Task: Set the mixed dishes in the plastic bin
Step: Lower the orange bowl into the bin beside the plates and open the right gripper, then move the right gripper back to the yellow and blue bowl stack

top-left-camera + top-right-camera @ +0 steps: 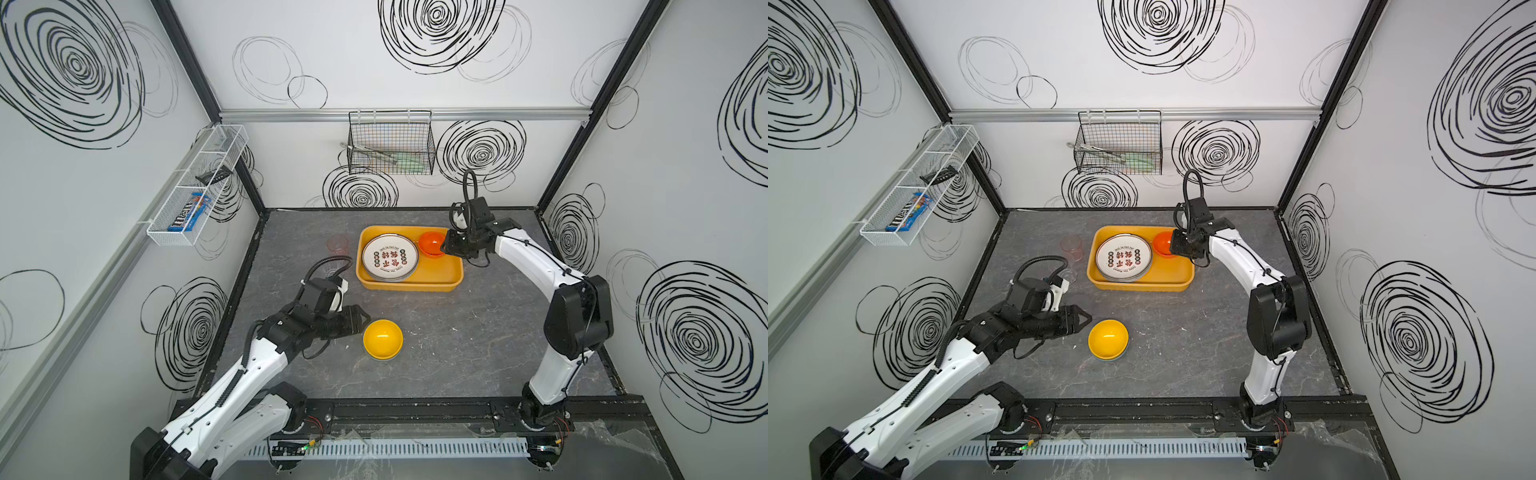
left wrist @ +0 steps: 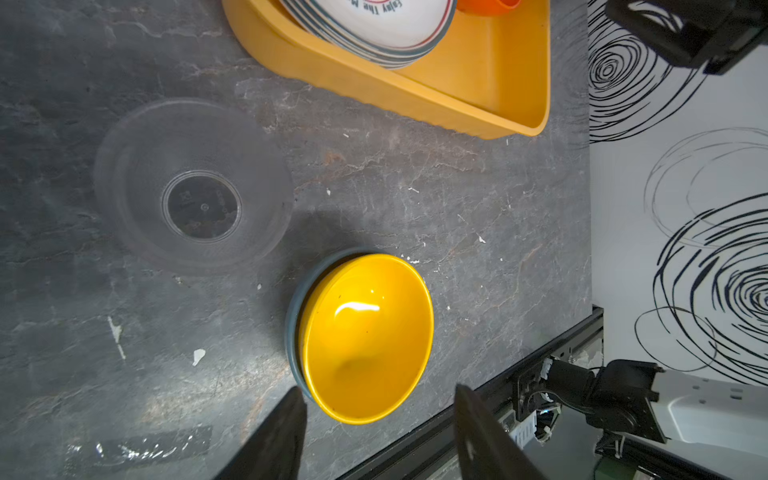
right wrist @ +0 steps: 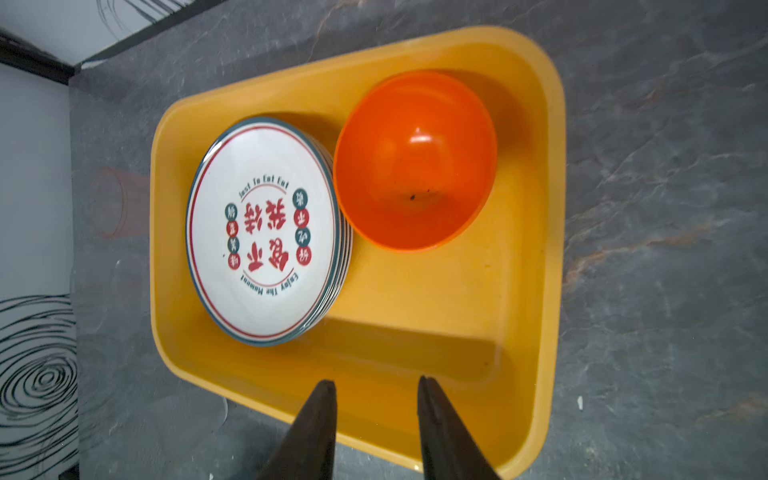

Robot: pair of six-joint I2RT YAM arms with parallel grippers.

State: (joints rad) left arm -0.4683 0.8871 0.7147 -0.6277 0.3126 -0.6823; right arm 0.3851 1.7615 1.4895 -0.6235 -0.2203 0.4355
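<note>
Free inside bin [image 3: 415, 324]: near right floor only. Blocked at left by plates [image 3: 262, 232], at far right by orange bowl [image 3: 415, 162]. Open table [image 1: 478, 345] right of yellow bowl [image 1: 382, 338]. Crowded left of bin by 2 things: clear bowl [image 2: 193, 187], pink cup [image 1: 338, 243].

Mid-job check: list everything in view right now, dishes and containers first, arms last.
plastic bin: one, yellow-orange, far middle of the table
plates: one stack, white with red characters, in the bin's left part
orange bowl: one, in the bin's far right corner
yellow bowl: one, nested in a blue-grey bowl, on the table near the front
clear bowl: one, on the table beside the nested bowls
pinkish cup: one, on the table left of the bin
wire basket: one, black, back wall
mesh rack: one, white, left wall
left gripper: open, at the yellow bowl
right gripper: open, empty, over the bin
</note>
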